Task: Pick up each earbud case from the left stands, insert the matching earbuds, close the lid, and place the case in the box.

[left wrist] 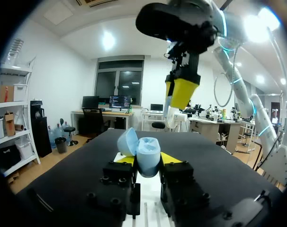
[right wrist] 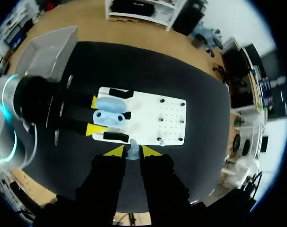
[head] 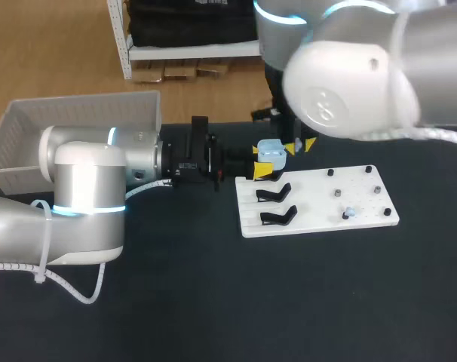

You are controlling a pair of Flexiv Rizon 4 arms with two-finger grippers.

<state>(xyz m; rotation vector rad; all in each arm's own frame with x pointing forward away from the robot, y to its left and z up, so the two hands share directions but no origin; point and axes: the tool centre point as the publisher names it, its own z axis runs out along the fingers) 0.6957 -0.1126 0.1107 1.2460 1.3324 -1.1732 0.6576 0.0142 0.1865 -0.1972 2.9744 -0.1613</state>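
Observation:
A light blue earbud case [head: 271, 153] with its lid swung open is held upright over the white board's left edge, and my left gripper [head: 263, 161] is shut on its sides. In the left wrist view the case [left wrist: 147, 156] sits between the yellow tips, lid tilted back. My right gripper [head: 299, 145] hangs just above and beside it. In its own view that gripper [right wrist: 133, 151] is shut on a small pale earbud [right wrist: 133, 153], with the open case [right wrist: 108, 116] below it. Another earbud [head: 350, 213] rests on the board's right part.
The white board [head: 319, 219] carries three empty black stands [head: 274, 194] [head: 278, 218] on its left and several small pegs on its right. A white basket [head: 78, 124] stands at the table's back left, behind my left arm.

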